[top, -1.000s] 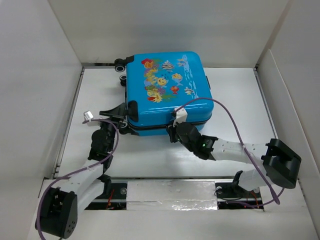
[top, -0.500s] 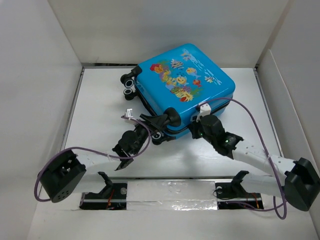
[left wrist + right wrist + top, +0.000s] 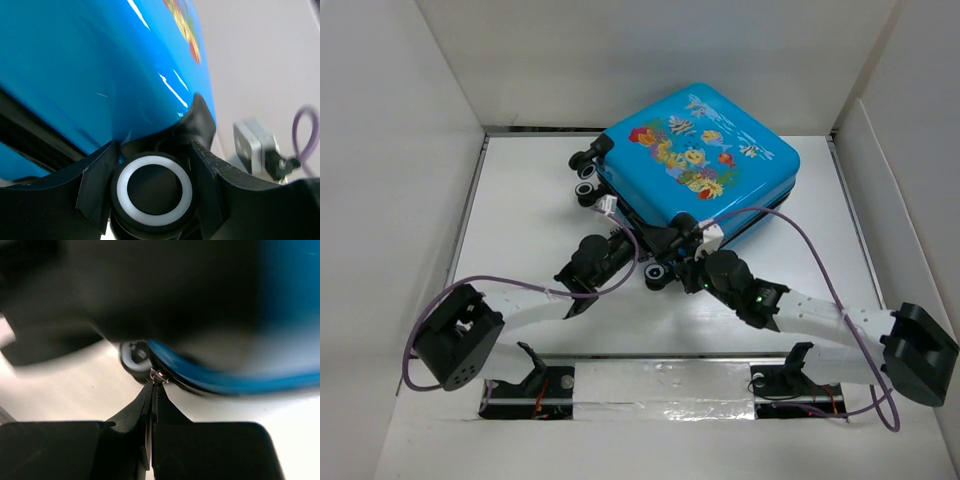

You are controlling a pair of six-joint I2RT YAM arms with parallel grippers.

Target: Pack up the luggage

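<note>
The bright blue luggage [image 3: 695, 160], closed with its fish print up, lies turned at an angle at the back of the table. My left gripper [image 3: 660, 243] is at its near corner. In the left wrist view the left gripper [image 3: 154, 187] is shut on a black-and-white wheel [image 3: 154, 189] under the blue shell [image 3: 90, 75]. My right gripper [image 3: 692, 262] sits just right of that corner. In the right wrist view the right gripper [image 3: 154, 386] is shut on the small metal zipper pull [image 3: 159, 375] at the luggage seam [image 3: 215, 382].
Two more wheels [image 3: 586, 175] stick out at the luggage's left corner, and one [image 3: 655, 272] at the near corner. White walls [image 3: 400, 150] enclose the table on three sides. Purple cables [image 3: 790, 250] loop over both arms. A foil-taped strip [image 3: 660, 385] runs along the near edge.
The luggage has turned counter-clockwise, its near left corner swinging right. My left gripper moved right with the wheel. My right gripper went right, then back left along the seam.
</note>
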